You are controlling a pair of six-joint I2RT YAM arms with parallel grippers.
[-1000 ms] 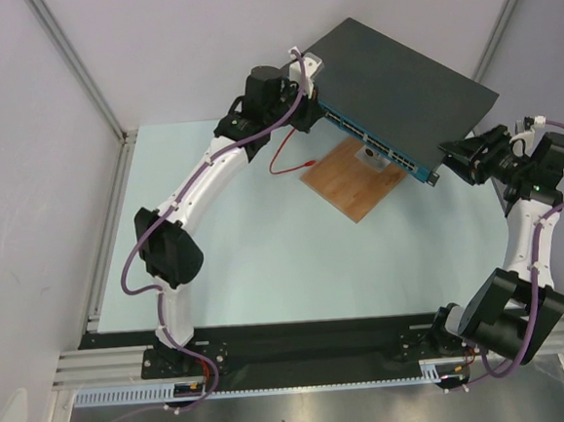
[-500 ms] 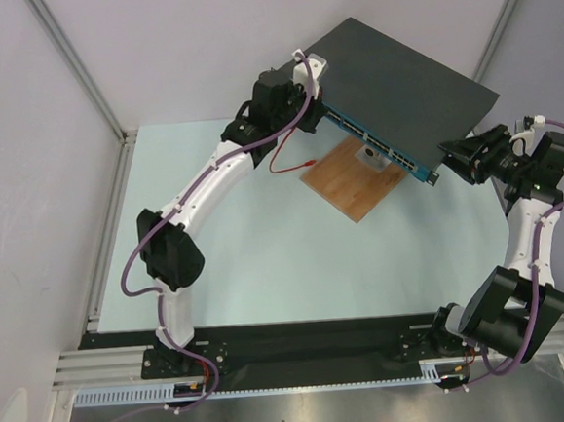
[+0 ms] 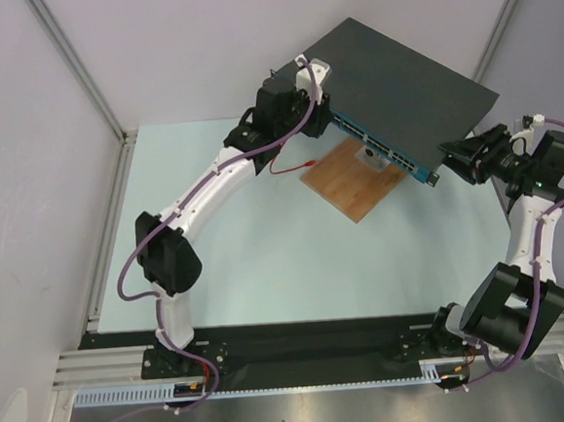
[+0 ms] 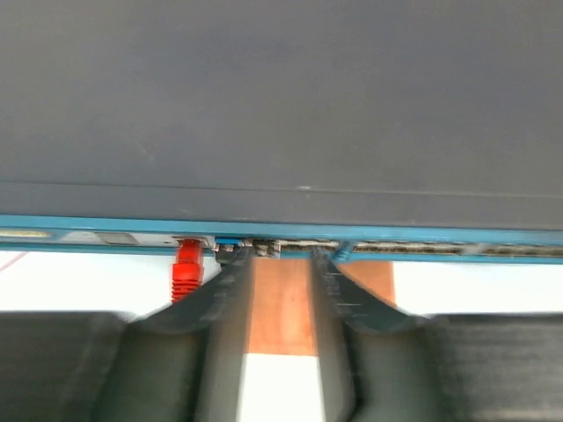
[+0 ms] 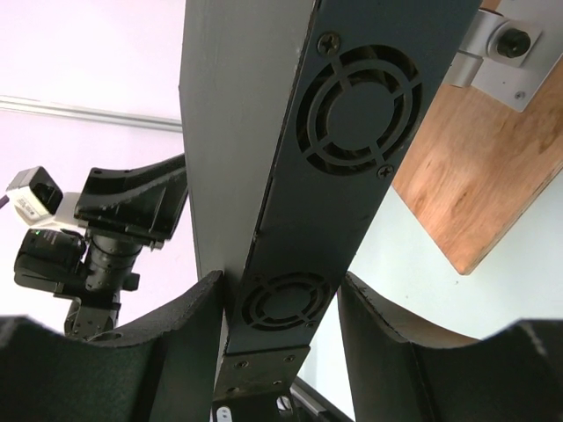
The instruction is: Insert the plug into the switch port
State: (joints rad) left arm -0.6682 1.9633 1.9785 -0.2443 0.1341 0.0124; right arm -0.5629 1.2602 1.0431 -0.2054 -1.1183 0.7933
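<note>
Plug sat in switch port. Left claw parted, empty, just right of it. Right claw clamped the switch end.

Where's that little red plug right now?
In the left wrist view, the plug sits at the teal front face of the switch, just left of the left gripper, outside its fingers.

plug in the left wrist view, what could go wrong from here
The red plug sits in the front of the network switch, close beside the open left gripper; if unlatched, a retreating finger could drag it out. The right gripper clamps the switch's end; releasing it roughly might shift the switch.
</note>
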